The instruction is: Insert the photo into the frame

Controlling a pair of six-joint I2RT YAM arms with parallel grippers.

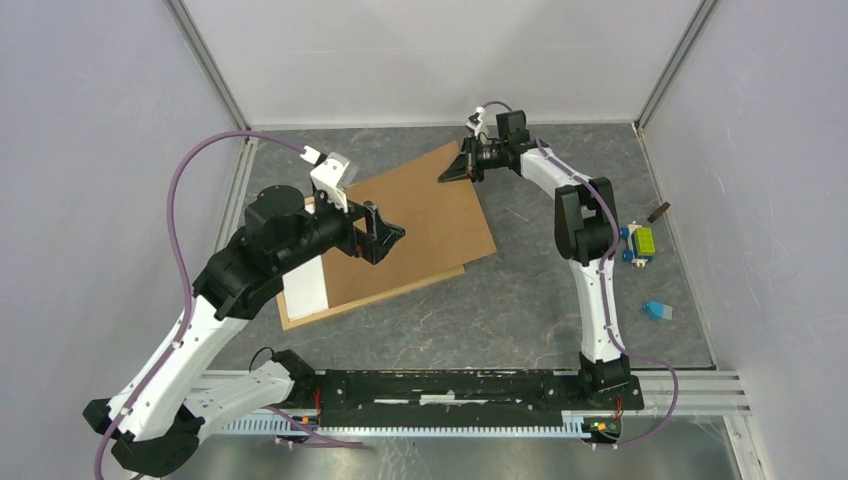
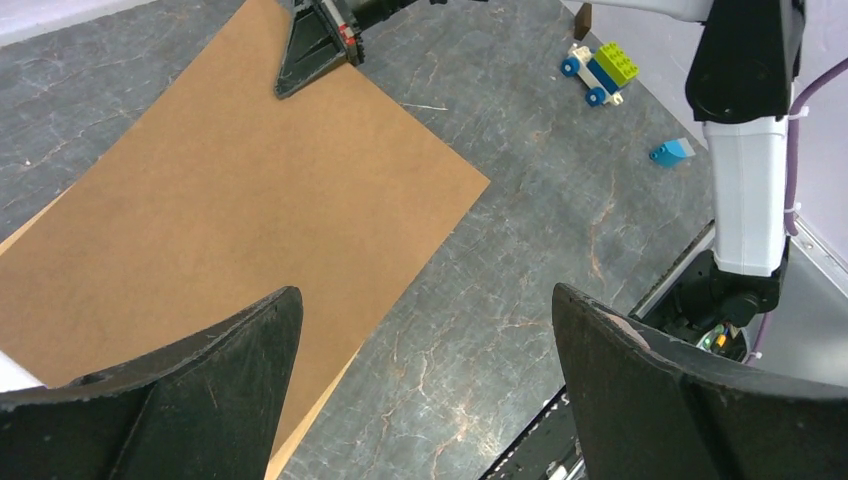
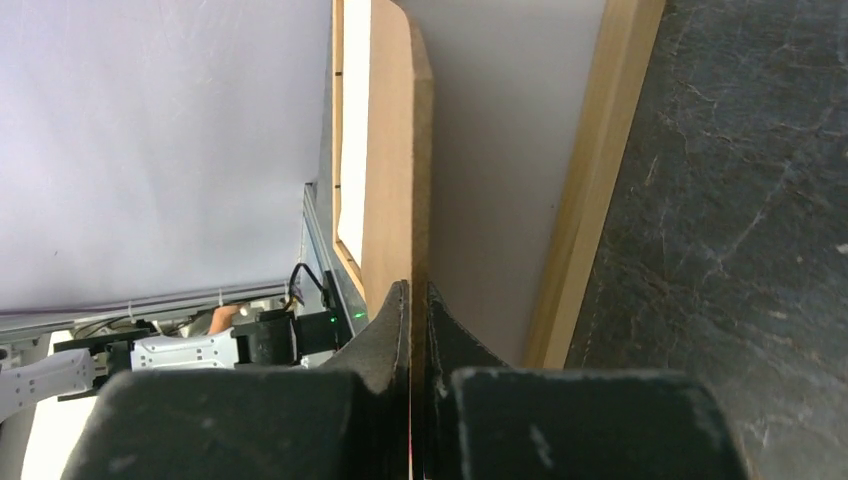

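Grey marbled bench (image 1: pixel 430 320), pale walls (image 1: pixel 100 150) all round, brown backing board (image 1: pixel 420 230) lying mid-bench.
On the left, the left gripper (image 1: pixel 385 235) hangs spread wide above the board, holding nothing. Beneath the board a white mat (image 1: pixel 305 285) and the light wood frame (image 3: pixel 590 180) peek out, mostly covered; the photo I can't make out. At the far corner, the right gripper (image 3: pixel 412 290) is pinched tight on the board's edge. Further right sit a toy car (image 1: pixel 638 243) and a blue brick (image 1: pixel 657 310), well apart from the board.
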